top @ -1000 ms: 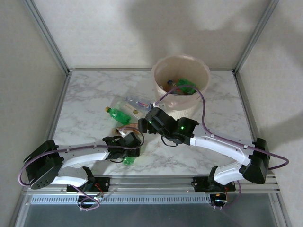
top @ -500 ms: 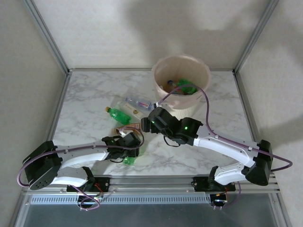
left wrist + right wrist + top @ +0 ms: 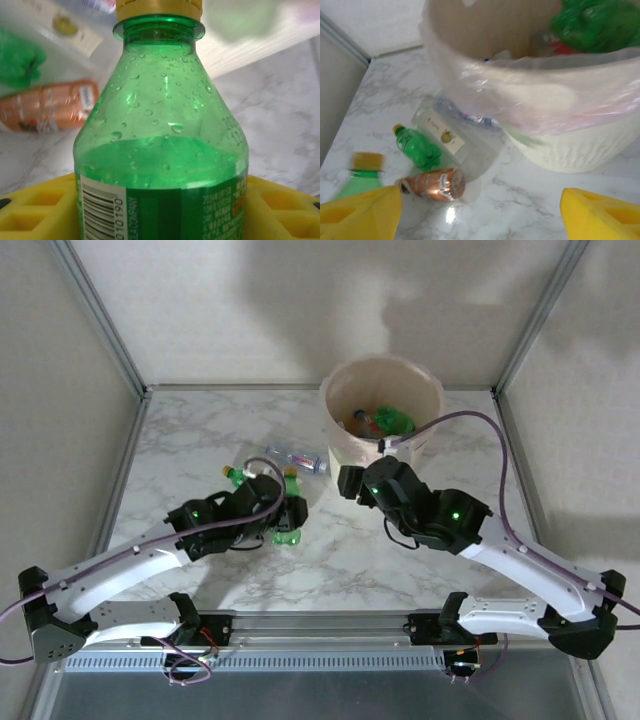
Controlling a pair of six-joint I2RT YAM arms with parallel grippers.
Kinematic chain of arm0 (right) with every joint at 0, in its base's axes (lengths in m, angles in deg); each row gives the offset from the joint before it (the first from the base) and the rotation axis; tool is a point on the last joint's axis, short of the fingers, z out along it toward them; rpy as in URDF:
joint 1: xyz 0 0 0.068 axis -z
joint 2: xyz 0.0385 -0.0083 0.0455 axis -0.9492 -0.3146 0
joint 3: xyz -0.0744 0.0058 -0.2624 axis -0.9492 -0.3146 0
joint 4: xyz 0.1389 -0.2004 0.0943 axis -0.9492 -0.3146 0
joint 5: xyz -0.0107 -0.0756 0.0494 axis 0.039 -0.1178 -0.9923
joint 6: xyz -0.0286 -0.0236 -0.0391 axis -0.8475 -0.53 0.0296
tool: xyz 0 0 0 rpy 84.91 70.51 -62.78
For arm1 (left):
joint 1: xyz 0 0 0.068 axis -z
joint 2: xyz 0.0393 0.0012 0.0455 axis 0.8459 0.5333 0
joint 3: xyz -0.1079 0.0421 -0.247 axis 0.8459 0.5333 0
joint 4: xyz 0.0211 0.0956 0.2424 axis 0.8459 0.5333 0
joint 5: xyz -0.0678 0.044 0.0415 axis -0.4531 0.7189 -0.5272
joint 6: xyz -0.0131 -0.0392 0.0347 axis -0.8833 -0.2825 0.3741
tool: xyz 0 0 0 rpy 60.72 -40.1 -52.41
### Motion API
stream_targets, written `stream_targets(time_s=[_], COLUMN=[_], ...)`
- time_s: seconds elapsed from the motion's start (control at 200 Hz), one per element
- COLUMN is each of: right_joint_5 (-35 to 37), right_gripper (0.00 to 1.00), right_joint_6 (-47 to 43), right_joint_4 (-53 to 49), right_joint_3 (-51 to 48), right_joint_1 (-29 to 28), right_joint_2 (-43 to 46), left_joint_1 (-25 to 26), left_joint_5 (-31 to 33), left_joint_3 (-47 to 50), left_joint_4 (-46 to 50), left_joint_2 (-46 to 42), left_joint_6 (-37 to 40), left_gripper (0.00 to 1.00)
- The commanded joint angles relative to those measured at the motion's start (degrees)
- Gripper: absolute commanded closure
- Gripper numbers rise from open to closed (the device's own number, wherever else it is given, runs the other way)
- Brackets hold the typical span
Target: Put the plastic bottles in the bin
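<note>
My left gripper (image 3: pixel 287 512) is shut on a green plastic bottle (image 3: pixel 160 150) with a yellow cap, its yellow pads (image 3: pixel 35 210) pressing both sides of the label. In the top view this bottle (image 3: pixel 288 534) hangs near the table's middle. The round cream bin (image 3: pixel 335 435), lined with a pinkish bag, stands at the back and holds green bottles (image 3: pixel 393 421). My right gripper (image 3: pixel 350 483) hovers just in front of the bin (image 3: pixel 580 135); it is open (image 3: pixel 480 210) with nothing between its fingers. Left of the bin lie a clear bottle (image 3: pixel 440 132), a green bottle (image 3: pixel 417 147) and a copper bottle (image 3: pixel 432 184).
Metal frame posts and pale walls close in the marble table (image 3: pixel 200 430) on the left, back and right. The purple cable (image 3: pixel 470 420) of the right arm arcs over the bin's right side. The loose bottles cluster behind and beneath the left gripper.
My left gripper closed on the green bottle and carried it from the near edge toward the table's middle. The right arm swung right, closer to the bin's front.
</note>
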Motion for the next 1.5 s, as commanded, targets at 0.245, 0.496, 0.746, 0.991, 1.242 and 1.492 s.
stream_targets(time_s=[0.245,0.496,0.746,0.991,1.242,1.492], right_joint_5=[1.99,-2.89,-3.9,-4.73,-6.38,-9.71], right_gripper=[0.19,0.21,0.21,0.21,0.16,0.13], right_joint_6=[6.79,8.69,8.21,5.91,1.39,-5.23], right_joint_4=[-5.05,-2.17,-1.72,0.5,4.9,12.14], right_joint_3=[-6.1,-12.57,-13.48,-12.8,-11.04,-7.28], right_joint_1=[1.39,1.33,0.95,0.81,-2.09,-5.8], right_joint_2=[7.49,11.77,12.98,10.99,7.37,-1.63], left_joint_1=[-6.0,-11.32,-12.69,-12.69,-12.6,-13.73], left_joint_5=[1.42,-6.51,-8.24,-7.81,-5.68,1.51], left_joint_3=[-35.66,-56.59,-67.8,-67.46,-63.85,-47.49], left_joint_4=[-3.84,-8.03,-5.9,-5.48,-5.96,-9.71], left_joint_2=[18.38,38.89,52.4,53.49,47.67,30.65], left_joint_6=[11.47,11.32,10.33,10.2,11.49,12.72], left_gripper=[0.41,0.42,0.39,0.25,0.17,0.11])
